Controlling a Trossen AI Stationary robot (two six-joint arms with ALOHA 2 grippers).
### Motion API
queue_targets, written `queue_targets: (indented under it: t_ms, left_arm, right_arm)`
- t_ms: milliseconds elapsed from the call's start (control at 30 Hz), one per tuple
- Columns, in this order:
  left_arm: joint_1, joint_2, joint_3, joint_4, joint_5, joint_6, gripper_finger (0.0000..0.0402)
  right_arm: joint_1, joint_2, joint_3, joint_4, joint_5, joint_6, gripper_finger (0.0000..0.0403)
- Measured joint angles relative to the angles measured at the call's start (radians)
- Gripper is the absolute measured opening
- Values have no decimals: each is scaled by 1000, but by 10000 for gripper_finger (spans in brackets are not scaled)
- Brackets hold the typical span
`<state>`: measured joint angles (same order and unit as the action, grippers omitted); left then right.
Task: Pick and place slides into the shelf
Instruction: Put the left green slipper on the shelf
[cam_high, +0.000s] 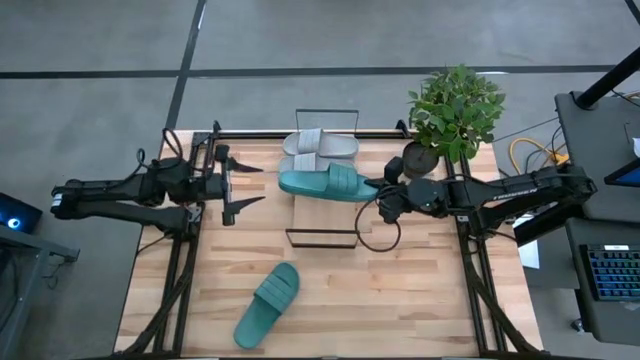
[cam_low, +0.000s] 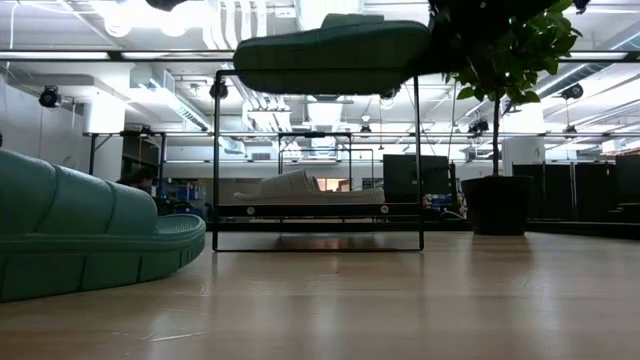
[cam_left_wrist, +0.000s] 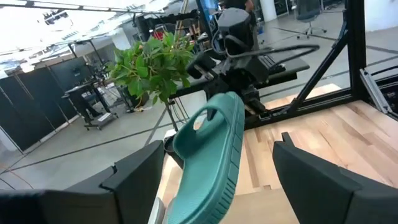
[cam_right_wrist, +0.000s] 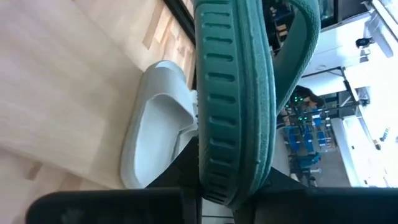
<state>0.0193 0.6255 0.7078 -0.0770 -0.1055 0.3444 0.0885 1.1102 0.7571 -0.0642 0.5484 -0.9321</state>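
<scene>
- The right pincer (cam_high: 383, 190) is clamped on the toe end of a teal slide (cam_high: 328, 182), holding it in the air above the shelf (cam_high: 322, 238), which sits mid-counter toward the far edge. The low view shows the sole overlapping the frame's top bar.
- From the right wrist view, the ribbed sole (cam_right_wrist: 233, 93) runs straight out of that pincer's jaws, so the hold looks firm and centred. I would not regrip.
- Two pale grey slides (cam_high: 318, 146) lie side by side at the far end of the shelf. The carried teal slide hangs just on the near side of them, crosswise to the shelf's length.
- The second teal slide (cam_high: 268, 305) lies alone on the counter (cam_high: 420, 300) near the front edge, left of centre, well apart from the shelf.
- The left pincer (cam_high: 240, 185) waits near the counter's left edge with its fingers spread wide and nothing between them; its wrist view looks straight at the carried slide.
- To do this step well, I'd say: lower slowly and keep the slide level, so the heel doesn't catch the thin black wire frame.
- Set it down beside the grey pair without nudging them, leaving room toward the shelf's near end for the last slide.
- Release only once the sole rests flat; rubber this soft may spring or tip if dropped.
- A potted plant (cam_high: 455, 110) stands at the far right corner, close to the right arm, so a straight retreat is safest.
</scene>
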Motion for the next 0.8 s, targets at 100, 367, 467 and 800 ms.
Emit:
queue_targets:
  t_ms: [100, 367, 467, 800]
  left_arm:
    - [0, -4, -1, -33, 0, -6, 286]
    - [-1, 26, -3, -44, 0, -25, 286]
    - [-1, 28, -3, -44, 0, -19, 286]
    - [0, 0, -3, -38, 0, -17, 286]
  right_arm:
    - [0, 5, -29, 0, -4, 8, 35]
    - [-4, 5, -142, 82, -64, 46, 35]
    - [-6, 9, -186, 130, -76, 46, 35]
    - [-58, 27, -302, 340, -111, -7, 35]
